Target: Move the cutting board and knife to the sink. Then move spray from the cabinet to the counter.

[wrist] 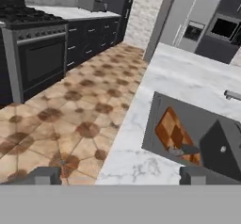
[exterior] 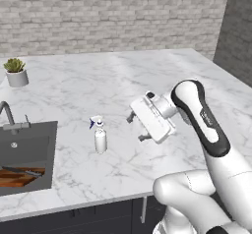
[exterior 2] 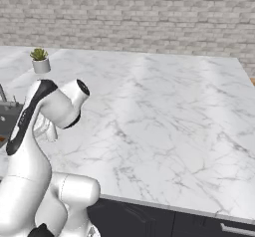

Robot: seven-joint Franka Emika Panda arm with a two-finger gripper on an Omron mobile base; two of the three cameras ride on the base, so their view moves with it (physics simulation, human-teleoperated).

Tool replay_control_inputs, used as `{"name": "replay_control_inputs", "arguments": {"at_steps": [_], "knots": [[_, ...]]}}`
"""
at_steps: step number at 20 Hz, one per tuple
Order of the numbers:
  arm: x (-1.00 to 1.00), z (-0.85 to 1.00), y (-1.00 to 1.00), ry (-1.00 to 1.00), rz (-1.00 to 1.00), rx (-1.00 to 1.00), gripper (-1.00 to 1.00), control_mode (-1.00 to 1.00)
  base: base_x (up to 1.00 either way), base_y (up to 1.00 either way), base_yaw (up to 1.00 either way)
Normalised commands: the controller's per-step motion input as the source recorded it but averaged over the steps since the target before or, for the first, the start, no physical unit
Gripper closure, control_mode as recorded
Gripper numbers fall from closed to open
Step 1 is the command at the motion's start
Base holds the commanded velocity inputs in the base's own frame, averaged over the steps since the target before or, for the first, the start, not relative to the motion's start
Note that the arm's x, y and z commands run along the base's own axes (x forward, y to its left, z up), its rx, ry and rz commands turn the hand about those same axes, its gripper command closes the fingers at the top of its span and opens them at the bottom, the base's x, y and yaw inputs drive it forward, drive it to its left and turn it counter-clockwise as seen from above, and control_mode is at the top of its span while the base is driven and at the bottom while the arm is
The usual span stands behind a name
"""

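- White arm links fill the lower right of the left base view, the nearest thing to the camera, rising to a hand turned toward the left.
- Far left, the sink (exterior: pixel 29 152) sits recessed in the surface (exterior: pixel 147 75), its grey faucet (exterior: pixel 11 117) at the back rim.
- Inside the basin lies the cutting board (exterior: pixel 17 178), with the knife (exterior: pixel 22 170) resting across its top.
- From the hand view, the checkered cutting board (wrist: pixel 175 136) lies in the dark sink (wrist: pixel 155 124), the knife (wrist: pixel 186 149) lying on it near its closer end.
- A potted plant (exterior: pixel 16 72) stands at the far left back of the surface, well apart from the sink.
- Further right, the spray (exterior: pixel 100 135) stands upright on the marble, between the sink and the hand.
- Just right of the spray, the fingers (exterior: pixel 136 127) are spread wide and hold nothing, apart from the bottle.
- In the hand view, the two dark tips of the fingers (wrist: pixel 47 175) stand far apart with nothing between them.
- A dark stove (wrist: pixel 33 44) and tiled floor (wrist: pixel 80 105) appear in the hand view's left half.
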Motion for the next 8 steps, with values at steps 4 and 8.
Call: {"name": "replay_control_inputs", "arguments": {"at_steps": [4,8], "knots": [[-1.00,0.89,0.01,-0.36,0.15,-0.54,-1.00,-1.00,0.00,0.00,0.00],[-1.00,0.08,-0.03,-0.81,0.09,-0.39,-1.00,-1.00,0.00,0.00,0.00]]}}
